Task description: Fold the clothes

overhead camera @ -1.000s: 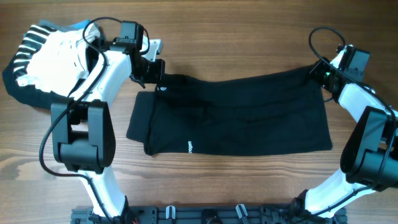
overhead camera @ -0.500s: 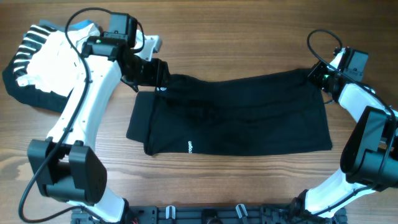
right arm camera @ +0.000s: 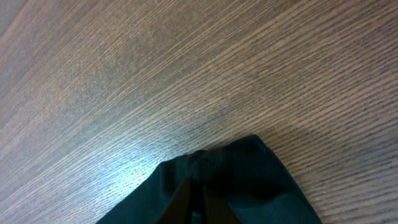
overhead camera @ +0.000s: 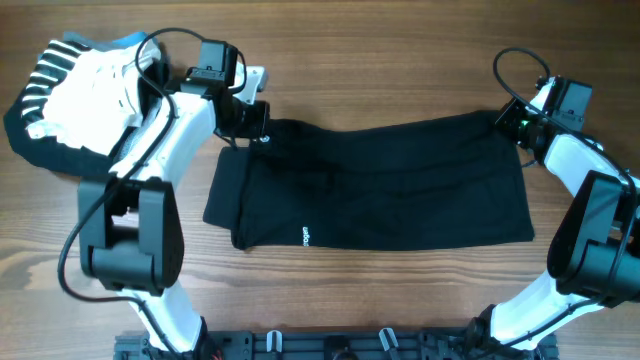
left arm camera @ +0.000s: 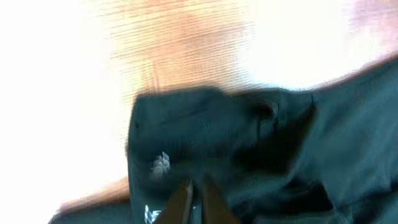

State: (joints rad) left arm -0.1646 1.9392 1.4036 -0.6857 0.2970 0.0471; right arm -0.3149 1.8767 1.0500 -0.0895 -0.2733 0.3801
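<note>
Black T-shirt [overhead camera: 380, 185] lies flat across the middle of the table [overhead camera: 350, 300], long axis running left to right, between the two arms.

Left gripper [overhead camera: 258, 128] sits at the shirt's far-left corner, jaws closed. The left wrist view shows the fingertips [left arm camera: 186, 198] together above the dark cloth, holding nothing.

Right gripper [overhead camera: 510, 118] sits at the far-right corner, jaws closed on a small peak of fabric, clear in the right wrist view.

Likely reason for the hold: the far-right corner is gripped so the far edge can be carried toward the near edge in one even fold. Judged an early fold, not yet started.

Shirt appearance: plain black, soft, matte. Already doubled into a rough rectangle. Far edge sags in a shallow curve between the two grippers. Left end has a narrower flap sticking out. Small white label mark [overhead camera: 306, 237] near the near hem. Light creases mid-panel.

White garment [overhead camera: 90, 85] and striped garment [overhead camera: 40, 75] are heaped at the far left, apart from the shirt.
</note>
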